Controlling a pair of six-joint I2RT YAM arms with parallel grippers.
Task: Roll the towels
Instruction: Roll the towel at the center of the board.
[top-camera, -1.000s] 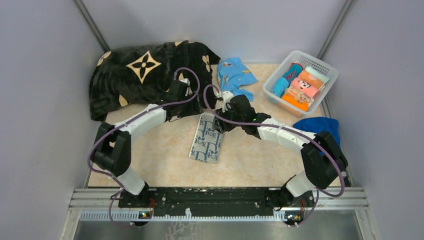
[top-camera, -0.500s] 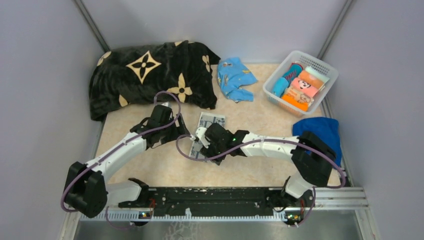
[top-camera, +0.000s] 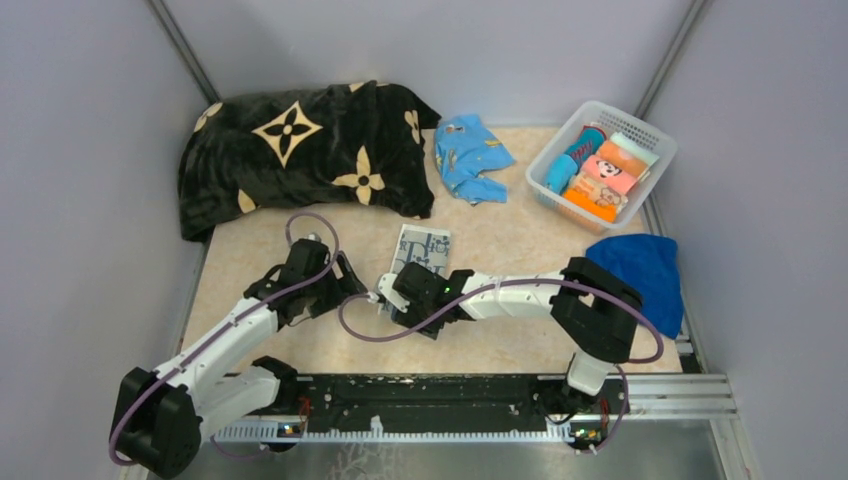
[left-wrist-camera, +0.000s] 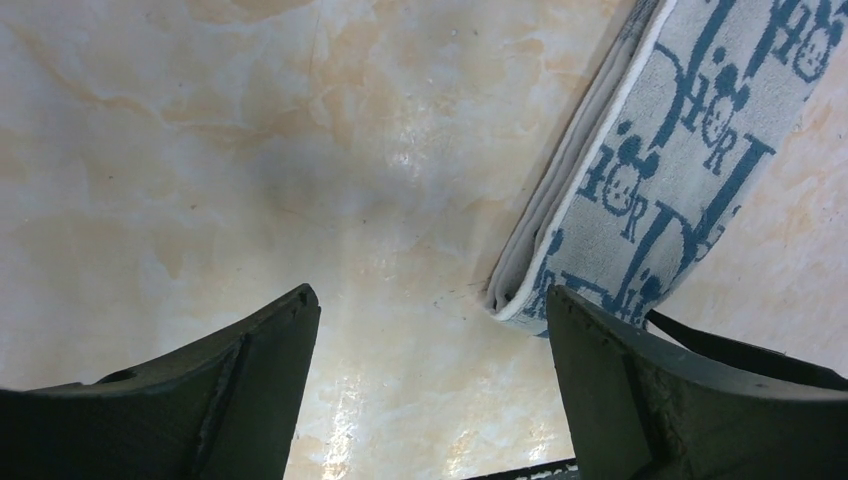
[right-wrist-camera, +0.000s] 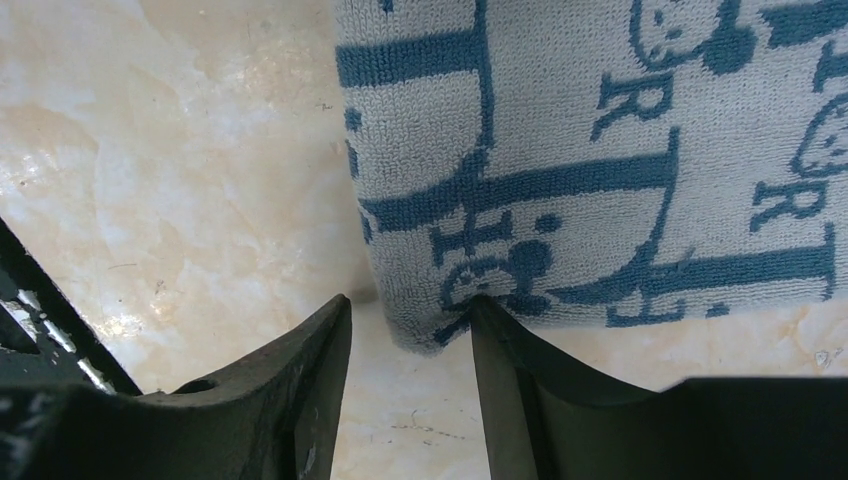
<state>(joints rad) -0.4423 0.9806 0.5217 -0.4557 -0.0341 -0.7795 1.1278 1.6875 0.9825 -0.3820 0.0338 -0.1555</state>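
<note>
the white towel with dark-blue print lies folded and flat in the middle of the table; its near end is hidden under the right gripper. the left gripper is low over the table just left of it. the turquoise towel lies crumpled at the far edge, between the black blanket and a basket. the royal-blue towel lies flat at the right edge.

in the left wrist view the jaws are wide apart. mostly bare table is between them, and the near corner of the printed towel reaches in just beside one finger.

in the right wrist view the jaws are partly apart and hold nothing. the corner of the printed towel reaches into the gap between the tips, and its edge meets one finger.
</note>
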